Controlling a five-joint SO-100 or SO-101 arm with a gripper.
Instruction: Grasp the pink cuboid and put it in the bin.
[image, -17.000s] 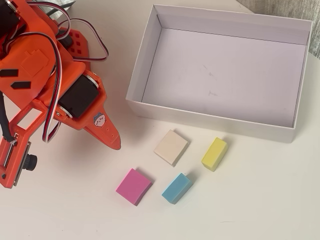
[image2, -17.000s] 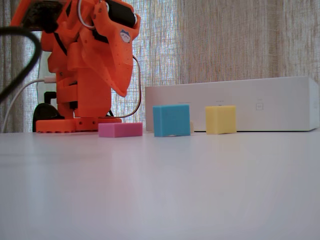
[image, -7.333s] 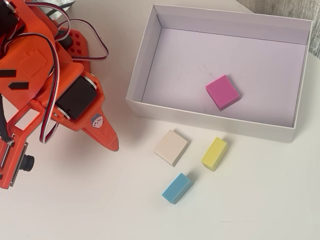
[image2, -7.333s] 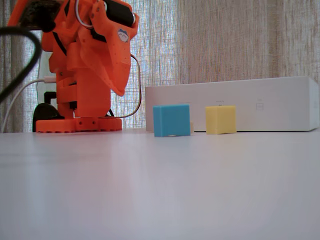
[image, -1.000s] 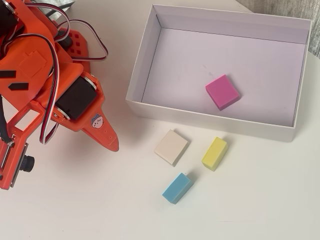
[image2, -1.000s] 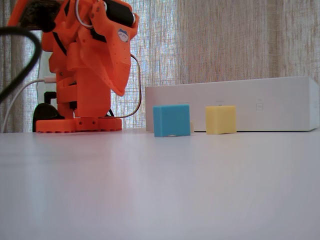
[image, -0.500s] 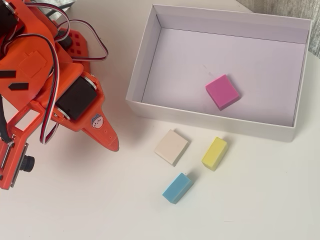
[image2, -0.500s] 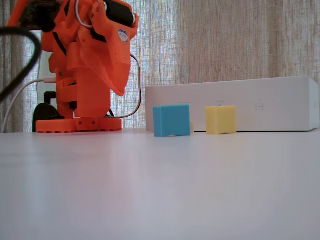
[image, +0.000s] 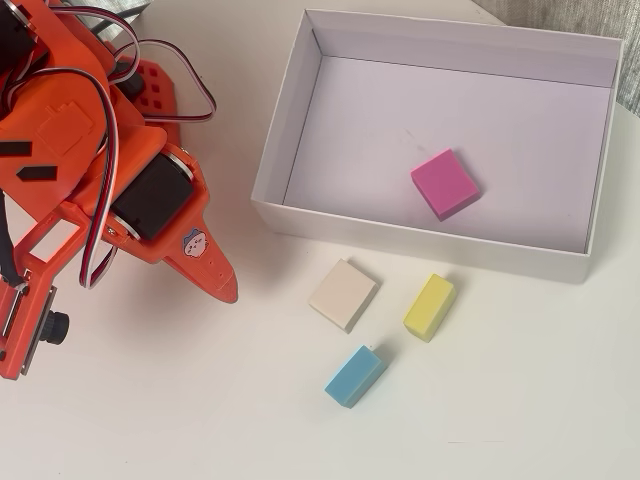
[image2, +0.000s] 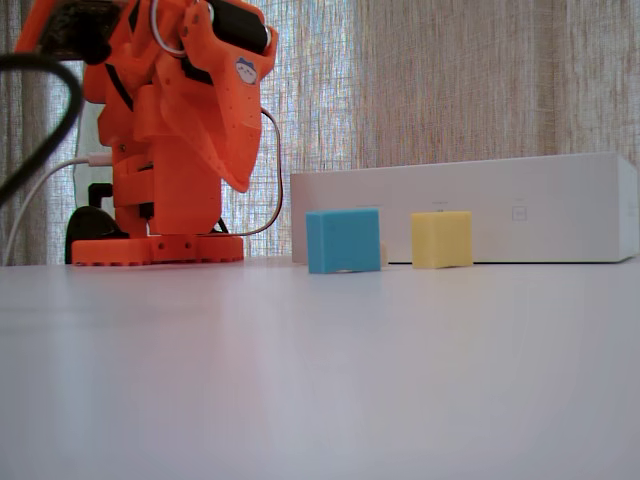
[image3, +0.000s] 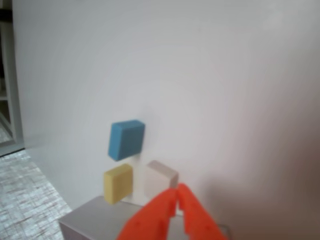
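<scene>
Overhead view shows us the pink cuboid (image: 444, 183) now lying flat on the floor of the bin (image: 290, 130), gone from its earlier table spot beside the arm's base, while the gripper (image3: 177, 192) hangs closed and empty, so we judge the task done.

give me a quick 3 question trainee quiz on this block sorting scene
1. True or false: the pink cuboid lies inside the bin.
2. Multiple choice: in the overhead view, which block lies nearest the picture's bottom edge? A) beige block B) yellow block C) blue block
3. Fill in: in the wrist view the tool is ____, holding nothing.

Key
1. True; it rests on the bin floor, clear of the walls.
2. C.
3. Shut; the orange fingertips meet.
</scene>
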